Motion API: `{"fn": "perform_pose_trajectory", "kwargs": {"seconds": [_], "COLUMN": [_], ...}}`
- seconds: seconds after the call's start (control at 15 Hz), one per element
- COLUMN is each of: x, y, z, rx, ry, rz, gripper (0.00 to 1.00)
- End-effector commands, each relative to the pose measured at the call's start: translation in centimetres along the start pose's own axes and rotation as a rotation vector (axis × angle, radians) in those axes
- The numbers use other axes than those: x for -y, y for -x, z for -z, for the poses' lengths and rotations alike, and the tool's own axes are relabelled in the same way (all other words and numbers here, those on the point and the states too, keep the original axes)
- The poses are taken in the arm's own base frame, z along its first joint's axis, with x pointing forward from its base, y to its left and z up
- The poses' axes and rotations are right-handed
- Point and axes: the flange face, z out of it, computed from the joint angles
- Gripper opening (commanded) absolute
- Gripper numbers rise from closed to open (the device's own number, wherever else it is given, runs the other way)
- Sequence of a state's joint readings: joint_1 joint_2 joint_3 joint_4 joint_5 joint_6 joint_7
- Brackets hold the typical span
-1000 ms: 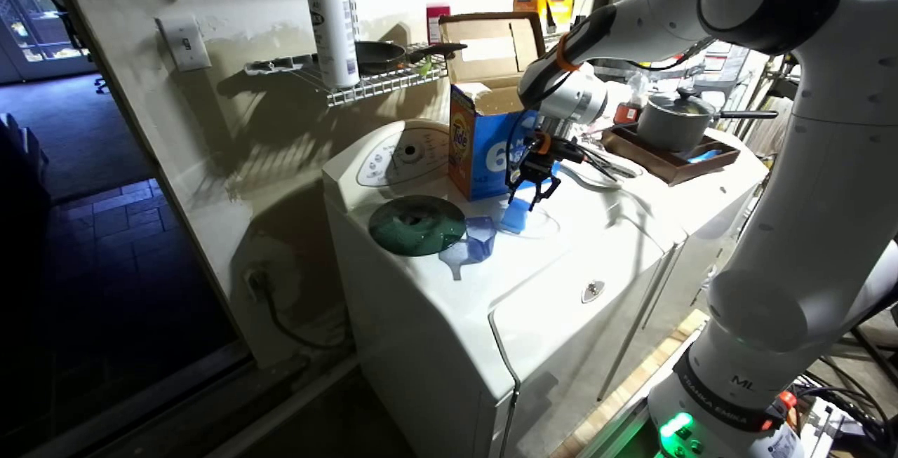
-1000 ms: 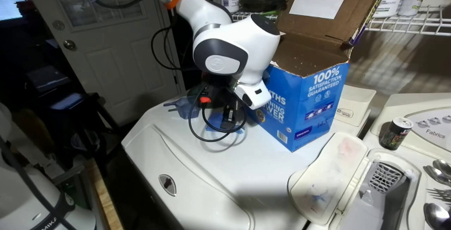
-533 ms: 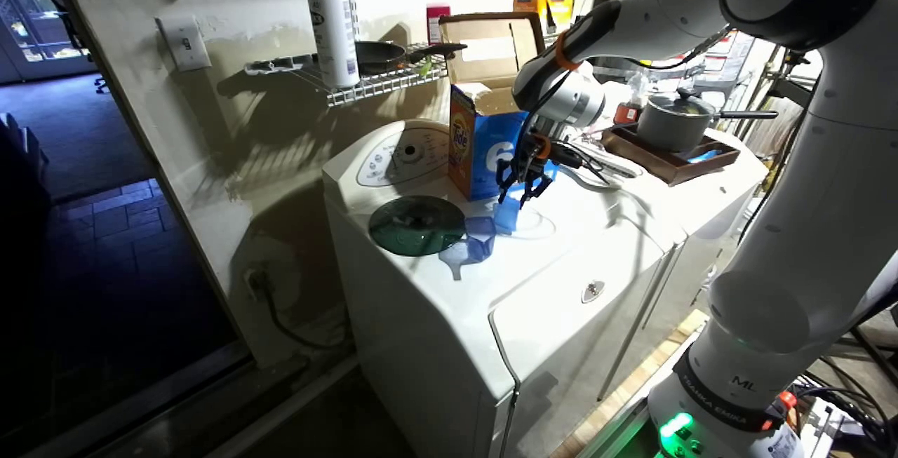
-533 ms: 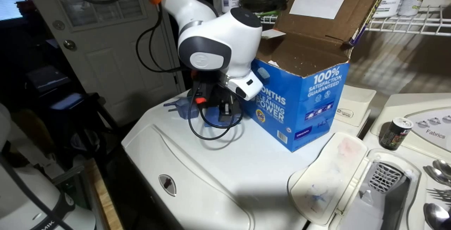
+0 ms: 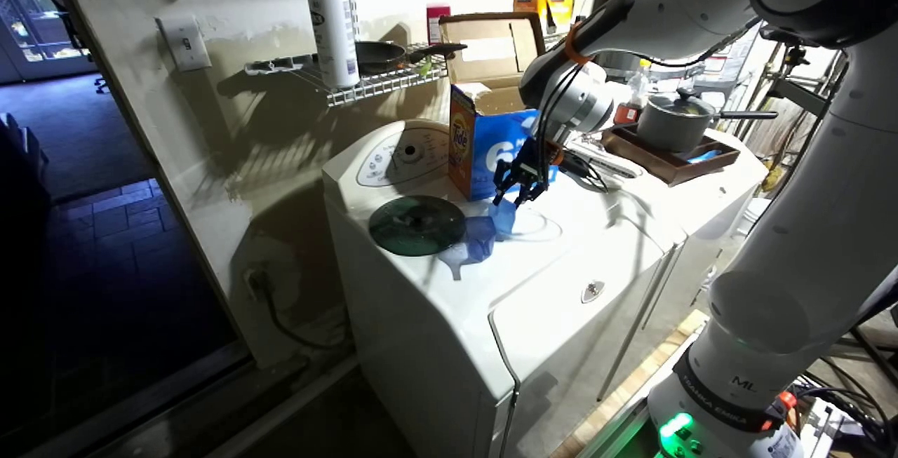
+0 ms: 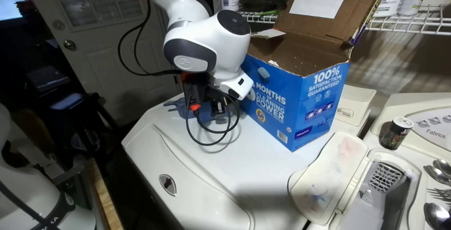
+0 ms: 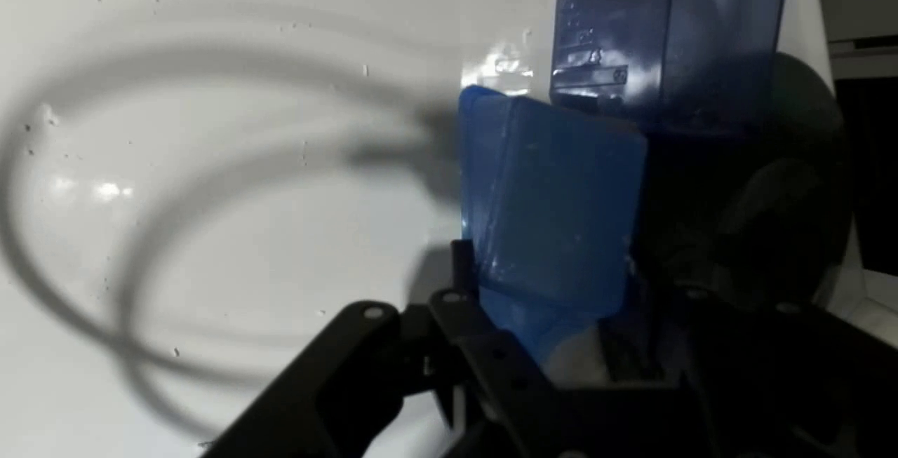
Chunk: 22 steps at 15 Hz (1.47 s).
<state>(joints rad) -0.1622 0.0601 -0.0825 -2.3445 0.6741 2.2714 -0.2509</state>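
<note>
My gripper [image 5: 507,203] is shut on a translucent blue plastic cup [image 7: 561,205]. In the wrist view one finger [image 7: 463,261] lies along the cup's left side; the other is lost in dark shadow at its right. The cup is low over the white washer top [image 5: 540,261]; whether it touches the surface I cannot tell. Close beside it lies a darker violet-blue scoop [image 5: 480,233], whose body [image 7: 617,37] partly sits behind the cup in the wrist view. Just past that scoop is a round dark green dish [image 5: 414,237]. In an exterior view the wrist and cables hide most of the cup.
A tall open blue detergent box [image 6: 296,110] stands right behind the gripper. A wire shelf [image 5: 393,83] with a white bottle [image 5: 331,30] and a pan hangs above. Farther along are a pot [image 5: 677,121] in a brown tray, a can [image 6: 396,133] and cutlery.
The gripper has carried the blue cup toward the violet-blue scoop, narrowing the gap between them. The wrist has tilted, and the arm has uncovered more of the detergent box's front.
</note>
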Motion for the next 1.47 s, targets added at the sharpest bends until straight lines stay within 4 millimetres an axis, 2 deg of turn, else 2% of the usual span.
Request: {"fn": "perform_pose_trajectory", "kwargs": {"seconds": [0.0,0.27,0.67,1.0,1.4], "x": [-0.2,-0.4,-0.7,-0.7,-0.7], "y": [2.1,3.2,4.4,4.3,3.7], "z": [0.7,1.3,2.7,3.4,2.8], "rx": [-0.011,-0.014,-0.028,-0.032,-0.018], "ry": [-0.042,-0.067,-0.099,-0.155,-0.196], "rz": [0.065,0.124,0.188,0.226,0.239], "gripper": [0.48,0.44,0.45,0.48,0.48]}}
